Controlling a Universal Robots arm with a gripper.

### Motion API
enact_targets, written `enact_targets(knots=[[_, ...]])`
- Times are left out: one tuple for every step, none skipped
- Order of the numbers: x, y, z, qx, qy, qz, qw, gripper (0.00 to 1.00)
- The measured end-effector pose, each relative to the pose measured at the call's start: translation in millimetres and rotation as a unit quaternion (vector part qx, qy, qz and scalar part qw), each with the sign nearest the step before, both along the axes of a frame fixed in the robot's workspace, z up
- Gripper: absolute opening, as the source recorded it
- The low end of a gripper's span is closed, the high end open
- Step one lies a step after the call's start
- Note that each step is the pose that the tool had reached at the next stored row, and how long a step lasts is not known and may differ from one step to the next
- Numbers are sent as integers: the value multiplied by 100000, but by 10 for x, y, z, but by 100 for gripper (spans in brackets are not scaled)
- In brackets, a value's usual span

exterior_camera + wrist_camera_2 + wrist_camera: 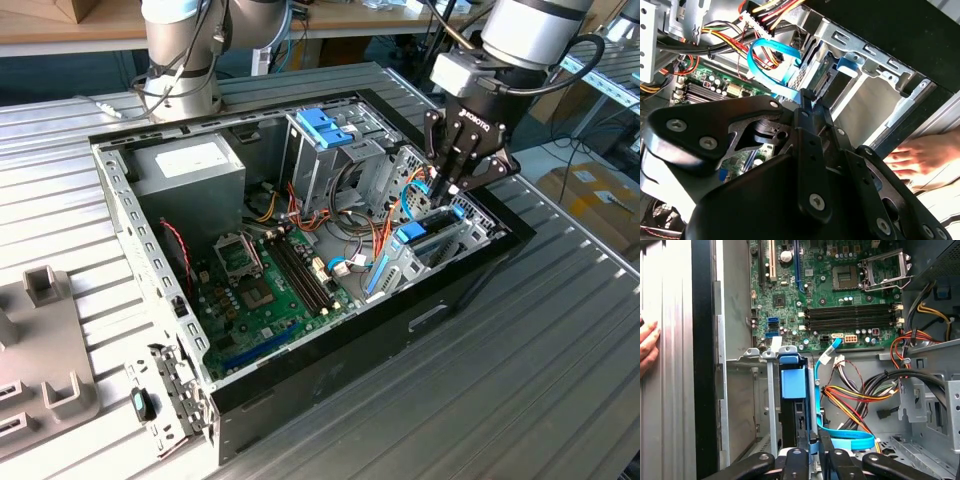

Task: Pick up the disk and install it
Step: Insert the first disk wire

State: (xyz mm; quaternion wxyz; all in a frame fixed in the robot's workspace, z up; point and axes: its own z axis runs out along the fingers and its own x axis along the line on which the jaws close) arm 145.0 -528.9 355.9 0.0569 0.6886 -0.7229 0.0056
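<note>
Green motherboard point(815, 290) — tangled orange cables point(855, 392).

The ribbed metal desk point(560, 330) under me is unevenly lit; a wooden bench point(70, 32) stands behind it, a cardboard box point(592, 195) beside it.

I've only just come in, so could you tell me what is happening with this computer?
A robot arm is working inside an open PC case. Its claw is down at the drive bay, on the exterior view's right side of the case. It is right at the disk, which stands on edge in that bay with its blue rail showing. A person's hand is on the table just outside the case, beside the bay.
</note>
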Motion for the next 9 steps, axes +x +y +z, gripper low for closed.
enact_targets(knots=[[0,0,0,-4,-1,1,100000,24],[0,0,0,-2,0,2,100000,24],[0,0,0,-1,1,2,100000,22],[0,0,-1,2,-1,2,100000,16],[0,0,0,-1,-1,2,100000,16],[0,0,-1,1,-1,0,100000,16],[0,0,-1,0,-1,2,100000,16],[0,0,-1,-1,-1,2,100000,16],[0,0,-1,-3,-1,1,100000,16]])
